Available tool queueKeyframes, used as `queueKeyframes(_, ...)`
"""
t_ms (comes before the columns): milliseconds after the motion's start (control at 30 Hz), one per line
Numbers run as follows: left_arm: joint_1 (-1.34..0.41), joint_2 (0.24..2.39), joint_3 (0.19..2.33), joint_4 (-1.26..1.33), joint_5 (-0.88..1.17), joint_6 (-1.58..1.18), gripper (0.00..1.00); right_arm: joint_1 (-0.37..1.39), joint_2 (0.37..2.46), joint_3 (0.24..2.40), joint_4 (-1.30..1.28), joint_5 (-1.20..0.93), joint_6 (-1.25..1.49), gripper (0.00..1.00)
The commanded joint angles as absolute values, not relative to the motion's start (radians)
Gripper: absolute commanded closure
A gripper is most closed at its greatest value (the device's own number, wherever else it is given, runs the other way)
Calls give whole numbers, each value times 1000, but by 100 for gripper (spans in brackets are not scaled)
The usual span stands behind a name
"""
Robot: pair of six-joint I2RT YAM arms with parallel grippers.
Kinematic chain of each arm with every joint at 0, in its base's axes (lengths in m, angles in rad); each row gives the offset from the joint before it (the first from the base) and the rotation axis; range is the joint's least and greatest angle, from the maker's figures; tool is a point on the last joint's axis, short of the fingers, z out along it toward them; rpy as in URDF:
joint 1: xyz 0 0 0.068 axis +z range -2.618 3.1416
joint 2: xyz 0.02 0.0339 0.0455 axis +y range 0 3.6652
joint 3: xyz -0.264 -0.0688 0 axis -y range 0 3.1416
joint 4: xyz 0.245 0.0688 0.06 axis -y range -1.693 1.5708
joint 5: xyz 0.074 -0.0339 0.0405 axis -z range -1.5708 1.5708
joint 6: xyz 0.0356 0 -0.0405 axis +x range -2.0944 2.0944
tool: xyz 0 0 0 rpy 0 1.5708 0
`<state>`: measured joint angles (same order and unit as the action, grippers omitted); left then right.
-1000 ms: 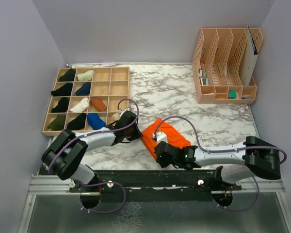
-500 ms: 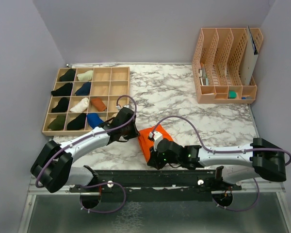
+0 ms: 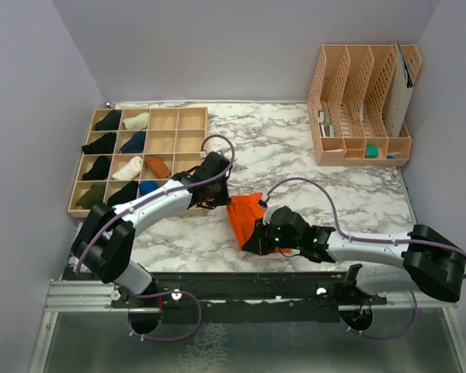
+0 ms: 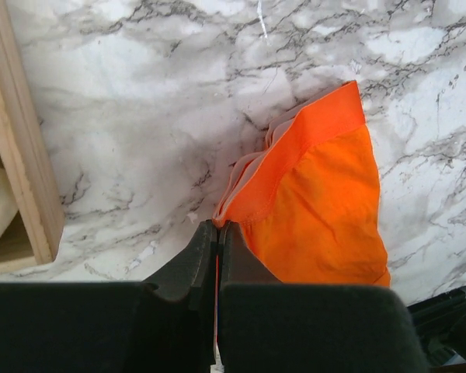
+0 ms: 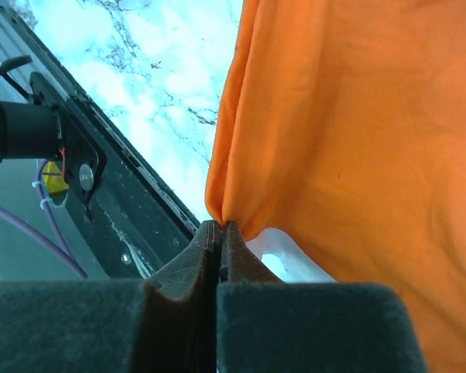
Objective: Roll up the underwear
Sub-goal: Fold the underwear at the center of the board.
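The bright orange underwear (image 3: pixel 245 213) is bunched up and pinched from two sides near the table's front middle. My left gripper (image 3: pixel 226 203) is shut on a corner at its orange waistband (image 4: pixel 299 151), the cloth's edge caught between the black fingertips (image 4: pixel 204 237). My right gripper (image 3: pixel 252 241) is shut on a fold at the near edge of the underwear (image 5: pixel 357 132), which hangs above the marble here. A rust-brown underwear roll (image 3: pixel 158 166) lies in a compartment of the wooden organizer (image 3: pixel 191 130).
The wooden organizer's rim (image 4: pixel 15 148) is close on the left, holding several dark, blue and cream bundles. A peach file rack (image 3: pixel 363 101) stands at the back right. The black frame rail (image 5: pixel 101 183) runs along the near table edge.
The underwear went from lying spread out to gathered and lifted. My left gripper moved up, closed on its waistband corner; my right gripper shifted left and farther in, still pinching the cloth.
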<state>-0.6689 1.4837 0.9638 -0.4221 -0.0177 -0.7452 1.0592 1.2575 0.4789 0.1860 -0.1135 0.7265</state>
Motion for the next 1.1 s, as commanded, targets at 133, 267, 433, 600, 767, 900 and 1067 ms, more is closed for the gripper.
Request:
queueKeyframes(133, -670, 1654, 1165, -523, -5, -643, 100, 1007, 1194, 347, 352, -137, 887, 100)
queueKeyframes(267, -679, 1724, 1248, -566, -1, -617, 100, 973, 1138, 274, 417, -115, 947, 100)
queueKeyframes(433, -695, 1779, 1334, -594, 0, -612, 100, 897, 1122, 256, 411, -174, 959, 100)
queueKeyframes(600, -715, 1817, 1393, -602, 24, -618, 100, 820, 1147, 273, 367, -238, 954, 100)
queueKeyframes(767, -710, 1775, 1326, -602, -48, -632, 100, 817, 1195, 385, 249, -314, 775, 100)
queueKeyframes(900, -681, 1679, 1225, -598, -69, -644, 100, 824, 1235, 428, 261, -426, 713, 100)
queueKeyframes(1067, -660, 1530, 1084, -600, -54, -657, 100, 946, 1320, 526, 219, -464, 670, 100)
